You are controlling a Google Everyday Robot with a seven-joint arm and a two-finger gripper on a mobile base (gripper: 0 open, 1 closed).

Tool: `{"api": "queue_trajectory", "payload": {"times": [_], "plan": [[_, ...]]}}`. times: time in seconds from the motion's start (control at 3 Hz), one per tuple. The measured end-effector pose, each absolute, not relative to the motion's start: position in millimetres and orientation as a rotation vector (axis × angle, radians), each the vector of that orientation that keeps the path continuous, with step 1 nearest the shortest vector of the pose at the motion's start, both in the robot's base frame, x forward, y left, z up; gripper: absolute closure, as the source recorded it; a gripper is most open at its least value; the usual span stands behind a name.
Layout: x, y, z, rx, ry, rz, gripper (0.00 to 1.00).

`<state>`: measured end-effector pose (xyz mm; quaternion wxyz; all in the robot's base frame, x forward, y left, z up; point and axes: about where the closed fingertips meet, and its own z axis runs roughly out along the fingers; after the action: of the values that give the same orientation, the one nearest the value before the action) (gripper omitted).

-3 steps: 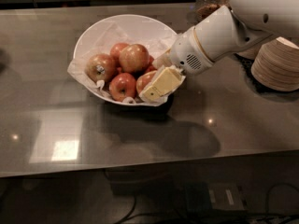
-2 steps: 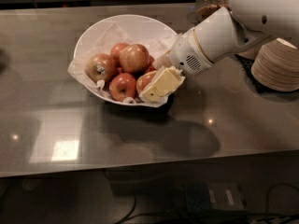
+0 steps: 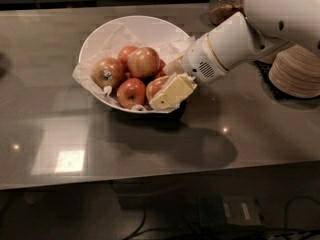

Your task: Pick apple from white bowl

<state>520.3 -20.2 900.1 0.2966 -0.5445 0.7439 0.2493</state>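
The white bowl (image 3: pixel 135 26), lined with crinkled white paper, stands on the grey table and holds several apples. The large red-orange apple with a yellowish blush (image 3: pixel 143 62) sits on top of the pile in the middle. An apple with a white sticker (image 3: pixel 107 72) lies to its left, and a smaller, deeper-red one (image 3: pixel 131 92) lies at the front. Another red-orange apple (image 3: pixel 155 87) lies at the bowl's right front, partly hidden by my gripper (image 3: pixel 167 81). My gripper reaches into the bowl over its right rim, right against that apple.
My white arm (image 3: pixel 235 41) comes in from the upper right. A stack of tan paper bowls (image 3: pixel 297 71) stands at the right edge. A glass jar (image 3: pixel 225 4) stands at the back. The table's front edge runs along the bottom.
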Motion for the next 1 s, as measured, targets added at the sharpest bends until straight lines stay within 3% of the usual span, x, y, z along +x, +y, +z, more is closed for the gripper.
{"api": "queue_trajectory", "payload": {"times": [0.33, 1.0], "plan": [[520.4, -20.2, 904.1, -1.448, 1.978, 0.663, 0.34], [523.5, -22.5, 904.5, -1.434, 1.998, 0.678, 0.76]]}}
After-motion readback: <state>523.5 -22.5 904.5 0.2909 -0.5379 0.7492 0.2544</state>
